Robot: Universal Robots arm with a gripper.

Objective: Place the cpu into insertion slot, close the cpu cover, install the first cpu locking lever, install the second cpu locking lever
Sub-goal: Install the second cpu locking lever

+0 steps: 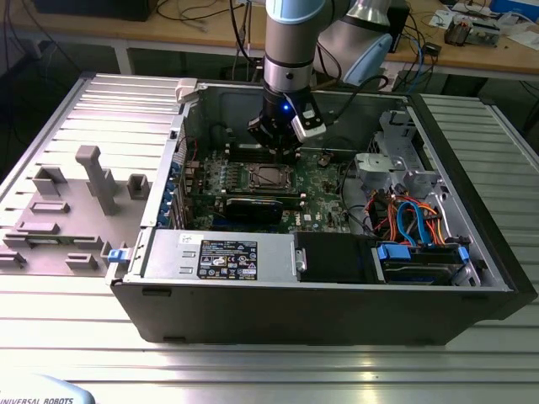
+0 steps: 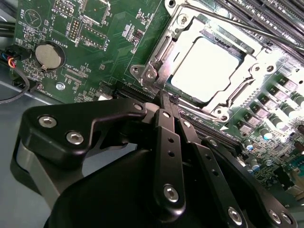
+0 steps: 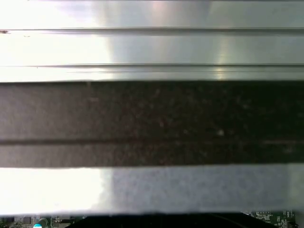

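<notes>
A: What does the computer case rest on?

B: A ribbed, silvery metal table (image 1: 269, 353) that fills the lower part of the exterior view and runs up both sides, catching a soft glare.

A: And behind it?

B: A wooden workbench (image 1: 210, 29) crosses the top of the frame, strewn with cables (image 1: 194, 13) and small electronics (image 1: 472, 29) toward the upper right. Under it, at the upper left, the space is dark.

A: Any windows?

B: None can be made out; the light looks even and indoor.
</notes>
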